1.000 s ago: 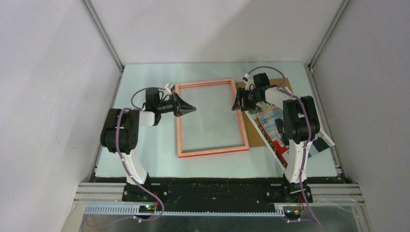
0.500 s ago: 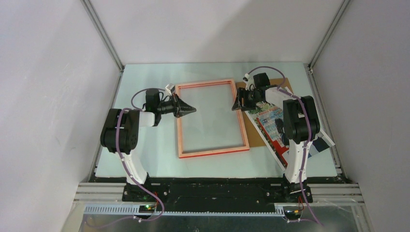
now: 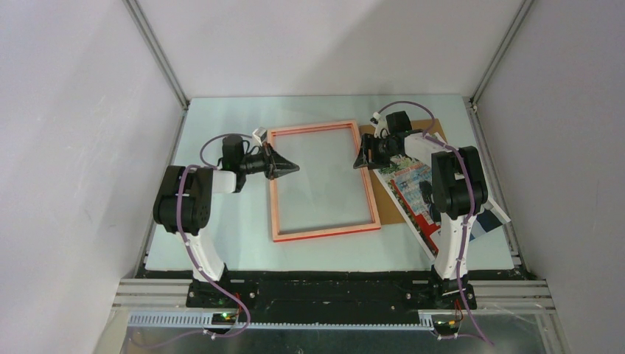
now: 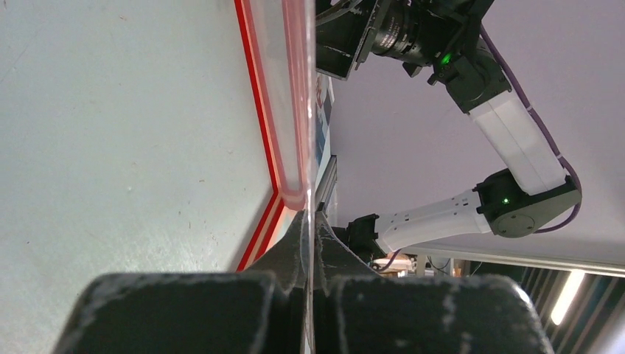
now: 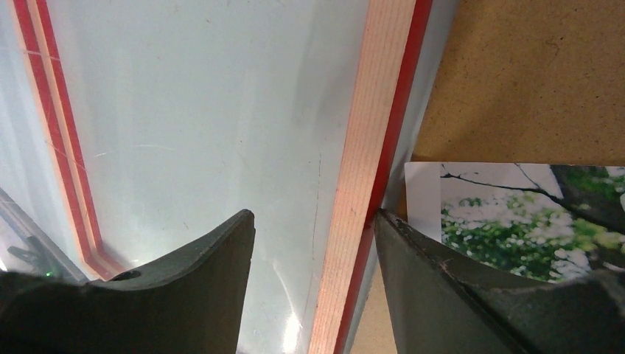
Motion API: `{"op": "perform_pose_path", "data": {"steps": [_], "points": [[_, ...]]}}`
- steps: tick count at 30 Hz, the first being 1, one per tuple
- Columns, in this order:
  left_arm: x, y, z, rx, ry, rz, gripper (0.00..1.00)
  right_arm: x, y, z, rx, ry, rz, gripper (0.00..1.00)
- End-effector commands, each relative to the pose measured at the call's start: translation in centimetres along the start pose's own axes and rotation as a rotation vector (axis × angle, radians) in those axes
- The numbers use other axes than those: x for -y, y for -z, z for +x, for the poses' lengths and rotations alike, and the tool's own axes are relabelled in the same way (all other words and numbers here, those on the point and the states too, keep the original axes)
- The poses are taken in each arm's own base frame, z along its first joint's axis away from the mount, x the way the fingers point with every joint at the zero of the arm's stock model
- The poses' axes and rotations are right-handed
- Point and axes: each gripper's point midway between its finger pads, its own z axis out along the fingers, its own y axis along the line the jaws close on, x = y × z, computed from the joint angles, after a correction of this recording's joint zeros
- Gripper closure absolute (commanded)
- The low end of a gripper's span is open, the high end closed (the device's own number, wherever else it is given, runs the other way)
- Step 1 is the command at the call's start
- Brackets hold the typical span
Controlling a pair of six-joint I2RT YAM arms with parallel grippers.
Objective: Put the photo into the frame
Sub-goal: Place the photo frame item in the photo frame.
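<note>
The frame [image 3: 324, 230] lies in the middle of the table with its pale orange-pink back up and a clear pane [image 3: 320, 177] held over it. My left gripper [image 3: 295, 167] reaches in over the frame's left rail. In the left wrist view its fingertips [image 4: 309, 218] are shut on the thin edge of the clear pane, next to the frame's red edge [image 4: 254, 88]. My right gripper [image 3: 360, 160] is open, and its fingers straddle the frame's right rail [image 5: 365, 147]. The photo [image 3: 413, 184] lies picture side up to the right, partly under my right arm.
A brown backing board [image 3: 435, 129] lies beneath the photo at the right rear; in the right wrist view the board [image 5: 531, 74] touches the frame's outer edge. White walls with metal rails enclose the table on three sides.
</note>
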Motion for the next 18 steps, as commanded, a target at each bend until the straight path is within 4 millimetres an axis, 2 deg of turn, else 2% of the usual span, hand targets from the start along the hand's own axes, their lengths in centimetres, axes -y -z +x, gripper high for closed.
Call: {"op": "perform_pose_path", "data": {"steps": [1,7,13,18], "points": [[1.8,-0.3,0.5,-0.043,-0.108,0.056,1.00,-0.7,0.1,-1.1,0.026,0.019,-0.020,0.34],[2.1,-0.4,0.5,-0.044,-0.127,0.061,1.00,-0.5,-0.1,-1.1,0.023,0.015,-0.012,0.35],[2.1,-0.4,0.5,-0.044,-0.133,0.061,1.00,0.9,0.0,-1.4,0.039,0.023,0.080,0.43],[2.2,-0.4,0.4,-0.043,-0.135,0.062,1.00,1.3,-0.1,-1.5,0.042,0.032,0.112,0.47]]}}
